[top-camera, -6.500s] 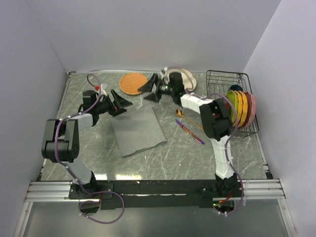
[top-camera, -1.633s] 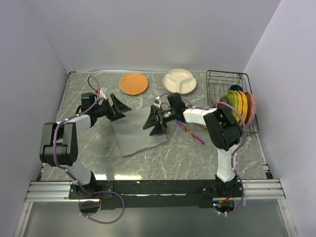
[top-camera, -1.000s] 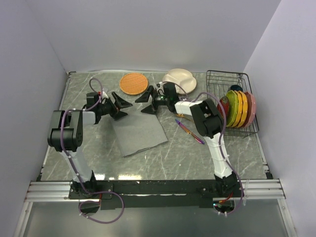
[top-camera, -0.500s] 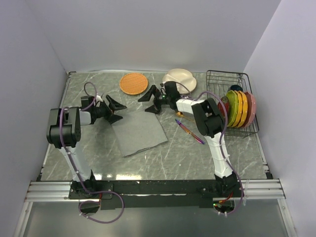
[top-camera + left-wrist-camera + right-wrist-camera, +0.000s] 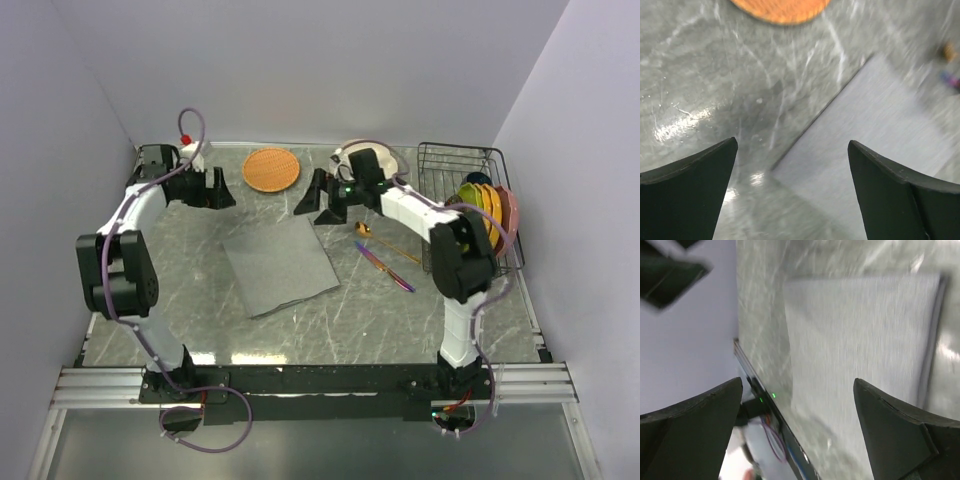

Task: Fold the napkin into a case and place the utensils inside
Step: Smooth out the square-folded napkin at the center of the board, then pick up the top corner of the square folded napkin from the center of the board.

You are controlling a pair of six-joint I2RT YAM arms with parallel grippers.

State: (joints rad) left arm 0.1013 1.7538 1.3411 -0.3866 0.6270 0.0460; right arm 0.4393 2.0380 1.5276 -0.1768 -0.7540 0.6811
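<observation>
The grey napkin [image 5: 279, 265] lies flat on the marble table as a tilted rectangle, also shown in the left wrist view [image 5: 885, 125] and the right wrist view [image 5: 860, 335]. The utensils lie to its right: a gold spoon [image 5: 366, 230] and a purple knife [image 5: 385, 268]. My left gripper [image 5: 211, 189] hovers open beyond the napkin's far-left corner, nothing between its fingers [image 5: 792, 145]. My right gripper [image 5: 320, 203] hangs open just past the napkin's far-right corner, empty [image 5: 797, 382]. No case shape shows.
A round orange woven mat [image 5: 271, 168] and a white divided plate [image 5: 372, 155] sit at the back. A wire rack [image 5: 470, 160] holding several coloured plates [image 5: 485, 217] stands at the right. The table's front rail [image 5: 765, 405] shows in the right wrist view.
My left arm has swung back to the far left, away from the napkin's corner. My right gripper has shifted slightly right. The napkin and utensils have stayed put.
</observation>
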